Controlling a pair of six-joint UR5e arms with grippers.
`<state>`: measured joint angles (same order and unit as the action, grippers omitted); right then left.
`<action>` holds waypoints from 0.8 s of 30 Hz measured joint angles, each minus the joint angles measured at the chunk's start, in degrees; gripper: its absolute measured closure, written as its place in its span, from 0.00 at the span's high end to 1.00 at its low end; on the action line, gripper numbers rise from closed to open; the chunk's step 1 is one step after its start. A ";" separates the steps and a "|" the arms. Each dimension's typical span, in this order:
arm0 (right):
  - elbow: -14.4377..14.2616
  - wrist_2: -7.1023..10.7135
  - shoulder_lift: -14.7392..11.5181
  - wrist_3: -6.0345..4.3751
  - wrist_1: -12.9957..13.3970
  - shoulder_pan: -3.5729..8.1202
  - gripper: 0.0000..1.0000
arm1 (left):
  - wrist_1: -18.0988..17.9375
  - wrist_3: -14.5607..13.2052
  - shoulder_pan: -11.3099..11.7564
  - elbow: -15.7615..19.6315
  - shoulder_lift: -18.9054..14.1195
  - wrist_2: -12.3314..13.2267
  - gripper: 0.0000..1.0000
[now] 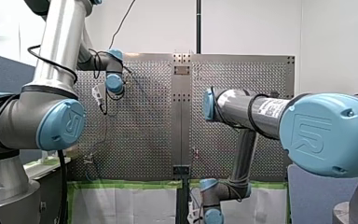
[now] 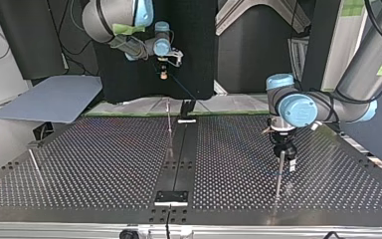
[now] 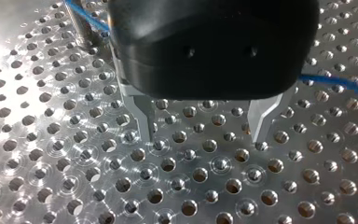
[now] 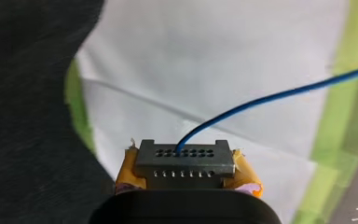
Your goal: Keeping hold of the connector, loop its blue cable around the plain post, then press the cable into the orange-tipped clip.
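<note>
right gripper (image 4: 186,179) clamped on the grey rectangular multi-pin connector (image 4: 184,158), yellow pads (image 4: 127,170) on either side. it's held in the air past the far edge of the perforated metal table (image 2: 104,164) in the top view. thin blue cable (image 4: 270,98) exits the connector face. left gripper (image 3: 203,128) jaws wide, holding nothing, metal fingers (image 3: 142,114) just over the table beside the thin plain metal post (image 2: 279,174). the cable passes behind them.

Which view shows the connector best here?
The right wrist view: the connector sits close up, face-on, the blue cable leaving it. The top view shows it only as a far speck; in the front view I cannot make it out; the left wrist view shows only cable.
</note>
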<state>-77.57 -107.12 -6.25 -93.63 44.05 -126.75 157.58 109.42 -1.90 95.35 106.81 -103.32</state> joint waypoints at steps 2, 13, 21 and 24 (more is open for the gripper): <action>-0.27 -0.02 1.22 0.03 0.47 0.15 0.00 | 0.02 0.00 0.00 0.00 -0.01 0.01 1.00; -1.57 0.00 6.68 0.32 2.06 0.56 0.00 | 0.51 0.00 -0.03 0.01 -0.01 -0.68 1.00; -5.14 0.38 9.46 0.36 6.08 1.29 0.00 | 0.54 0.00 -0.03 0.04 -0.01 -0.86 1.00; -6.67 0.41 8.40 0.36 7.63 1.56 0.00 | 0.54 0.00 -0.04 0.05 0.00 -0.86 1.00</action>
<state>-84.24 -106.71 2.15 -93.27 51.68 -125.19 158.13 109.42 -1.94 95.40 106.81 -104.19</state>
